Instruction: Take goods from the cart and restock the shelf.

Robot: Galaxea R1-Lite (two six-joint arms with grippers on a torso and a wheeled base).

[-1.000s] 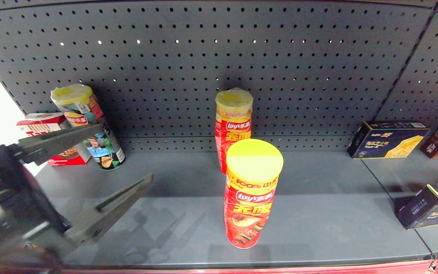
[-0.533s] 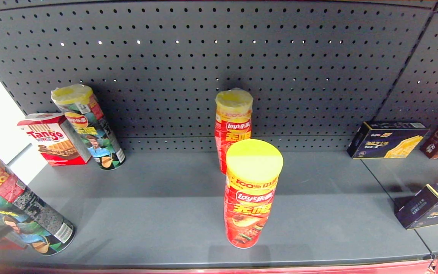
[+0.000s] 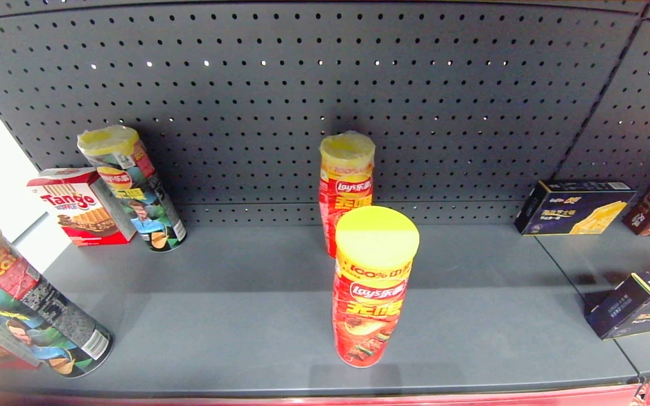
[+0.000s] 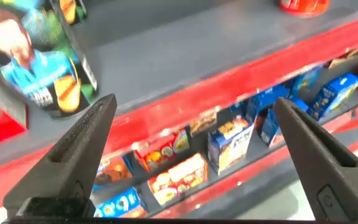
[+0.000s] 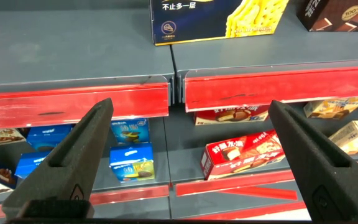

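Crisp can (image 3: 40,316), green and black with a yellow lid, stands at the lower left of the head view on the grey shelf (image 3: 235,316), near its front edge. Mid-frame, 1 red can (image 3: 371,287) stands before another red can (image 3: 346,180). Left gripper (image 4: 191,155) and right gripper (image 5: 188,162) hang with jaws spread, empty.
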